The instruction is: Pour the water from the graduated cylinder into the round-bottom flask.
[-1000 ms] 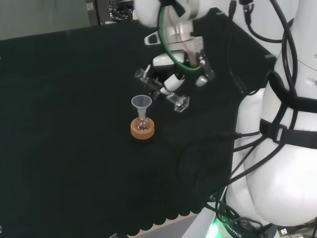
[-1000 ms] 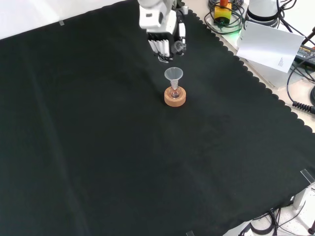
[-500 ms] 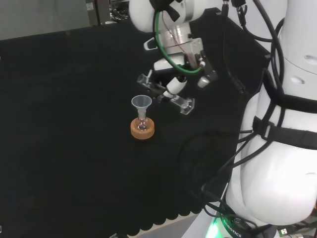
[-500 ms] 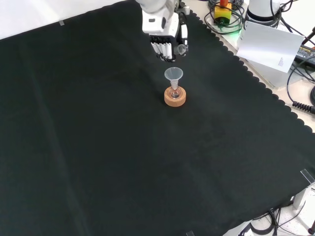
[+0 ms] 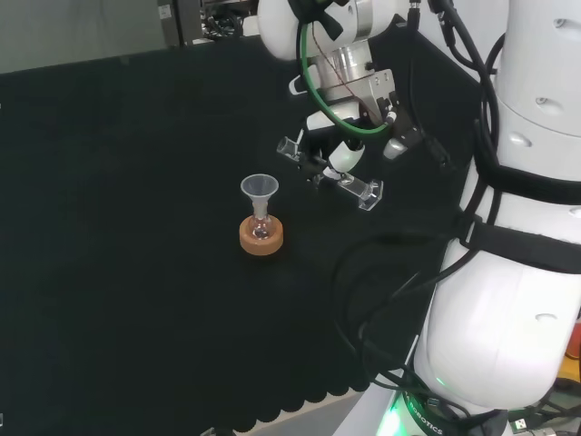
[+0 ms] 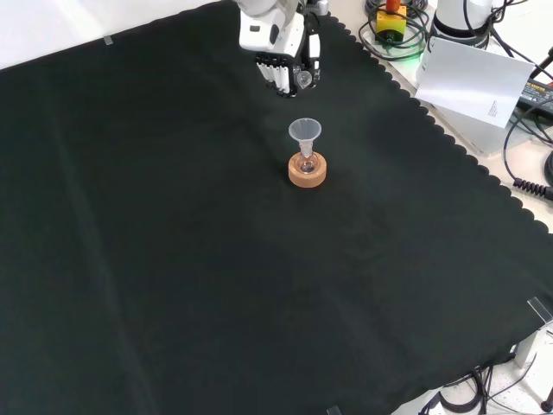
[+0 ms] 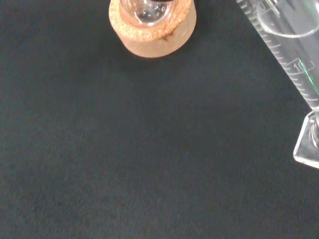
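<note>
Head view first: your robot hand (image 5: 343, 136) has swung to the right and away from the funnel (image 5: 260, 189) over the last second, carrying the graduated cylinder (image 5: 331, 173) with it. Its fingers are curled round the tube, and the cylinder lies nearly on its side in the air, mouth toward the flask, square foot out to the right and a little lower. A second ago that mouth was already clear of the funnel's rim; there's still a clear gap of black cloth between them.

Front view agrees: the robot hand (image 6: 281, 62) sits farther up the surface (image 6: 173, 259), and the cylinder's open end (image 6: 303, 79) is well short of the funnel (image 6: 304, 131). The round-bottom flask (image 6: 306, 164) hasn't budged; it stands upright in its cork ring (image 6: 308, 175) with the funnel in its neck.

Wrist view gives you the cylinder's graduated wall and foot (image 7: 291, 59) close up, with the cork ring and flask bulb (image 7: 149, 15) off to one side. A curved line shows inside the tube, but I can't tell how much water is left.

What it means for you: my read is the pour is over, or paused, and you're backing off. If the tube is empty, the next job is righting it and setting it down clear of the flask.
</note>
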Controlling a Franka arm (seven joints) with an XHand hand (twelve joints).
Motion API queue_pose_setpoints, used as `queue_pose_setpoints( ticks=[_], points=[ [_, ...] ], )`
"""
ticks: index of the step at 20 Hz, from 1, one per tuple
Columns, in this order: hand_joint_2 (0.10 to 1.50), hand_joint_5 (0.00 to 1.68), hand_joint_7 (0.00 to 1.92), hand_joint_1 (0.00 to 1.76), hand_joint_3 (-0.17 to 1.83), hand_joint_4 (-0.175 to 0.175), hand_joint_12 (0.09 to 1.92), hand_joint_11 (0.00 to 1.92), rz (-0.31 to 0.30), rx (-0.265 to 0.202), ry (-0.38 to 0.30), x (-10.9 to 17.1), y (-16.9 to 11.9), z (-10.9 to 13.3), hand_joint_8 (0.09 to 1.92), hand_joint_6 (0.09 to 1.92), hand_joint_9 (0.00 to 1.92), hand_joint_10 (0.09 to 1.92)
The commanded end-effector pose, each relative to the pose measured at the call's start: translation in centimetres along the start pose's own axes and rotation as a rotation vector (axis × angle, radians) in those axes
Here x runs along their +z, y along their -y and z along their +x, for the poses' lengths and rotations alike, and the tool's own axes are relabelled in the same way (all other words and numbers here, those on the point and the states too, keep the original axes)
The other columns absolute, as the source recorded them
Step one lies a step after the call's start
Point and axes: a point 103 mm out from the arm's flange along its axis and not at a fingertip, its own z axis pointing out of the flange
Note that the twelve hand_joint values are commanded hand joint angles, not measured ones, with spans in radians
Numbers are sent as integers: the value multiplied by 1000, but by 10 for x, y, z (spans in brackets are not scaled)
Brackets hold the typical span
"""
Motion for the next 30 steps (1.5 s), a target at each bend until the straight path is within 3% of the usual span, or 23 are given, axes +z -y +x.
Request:
queue_pose_setpoints(
  ticks=[1,21,30],
  points=[
    [1102,995,1026,1263,0,-175,752,1278,66,22,29,-1,5,0,961,978,1431,87],
    [1102,994,1025,1263,0,-175,750,1282,292,68,83,-4,-8,9,962,980,1435,87],
    [1102,994,1026,1263,0,-175,749,1284,363,93,94,-11,-15,10,962,980,1440,87]
  ],
)
